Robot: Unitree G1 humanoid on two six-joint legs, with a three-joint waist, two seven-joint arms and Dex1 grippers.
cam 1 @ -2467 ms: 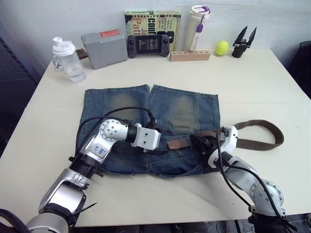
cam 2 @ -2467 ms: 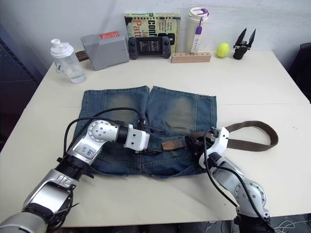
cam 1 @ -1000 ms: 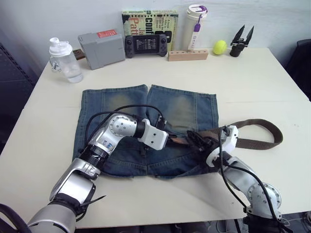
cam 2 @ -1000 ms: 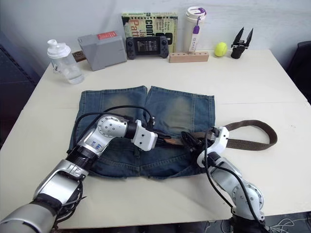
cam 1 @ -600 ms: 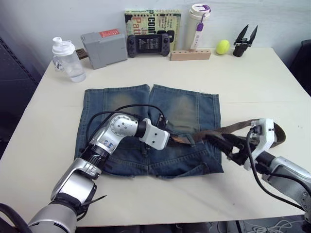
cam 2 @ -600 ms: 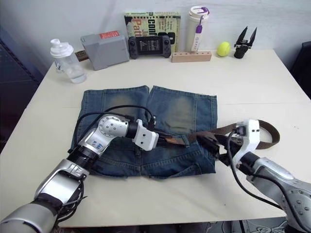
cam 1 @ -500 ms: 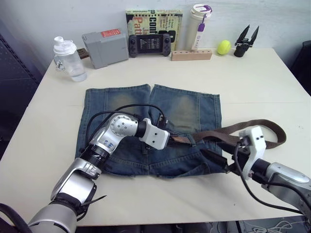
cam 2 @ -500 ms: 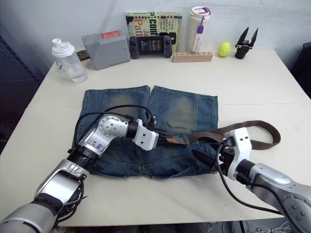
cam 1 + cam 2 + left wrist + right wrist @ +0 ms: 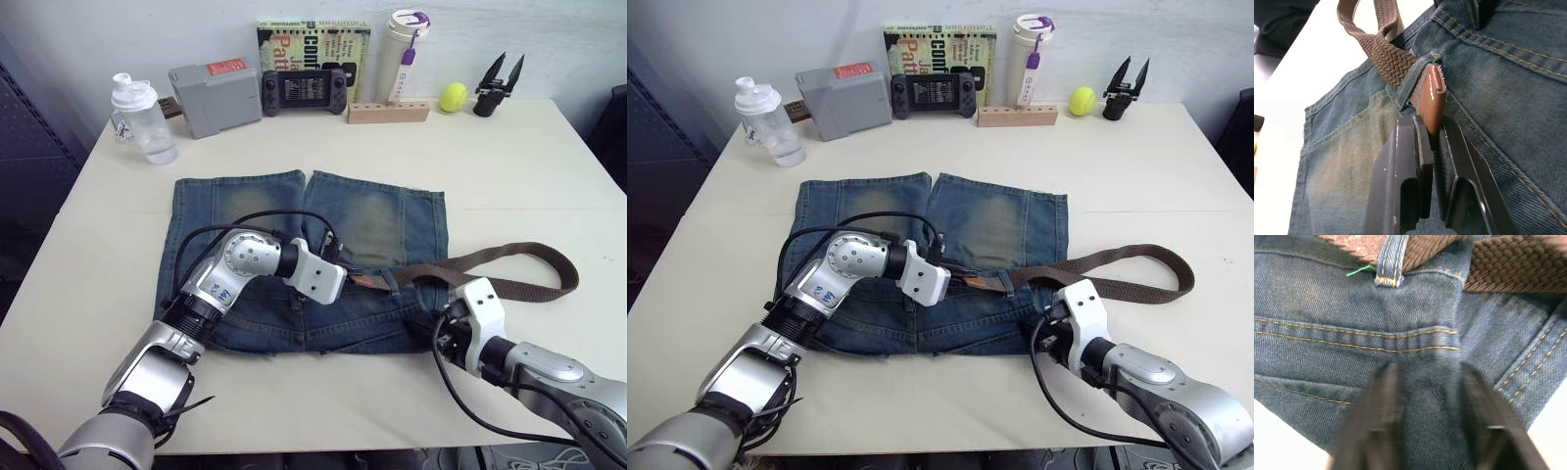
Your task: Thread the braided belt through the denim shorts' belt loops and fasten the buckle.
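The braided belt (image 9: 509, 257) is lying as a brown woven strap, its darker leather tip (image 9: 1431, 93) poking out from under a belt loop (image 9: 1413, 73) on the waistband of the denim shorts (image 9: 245, 211). From that loop the strap is running toward the robot's right, off the cloth and curling into a loop on the table (image 9: 509, 157). The shorts are lying flat mid-table, blue with faded tan patches on both legs.

The left gripper (image 9: 1431, 142) is pinching the leather tip between its black fingers. The right gripper (image 9: 1425, 396) is closing over the denim near the same belt loop, its fingers holding nothing.
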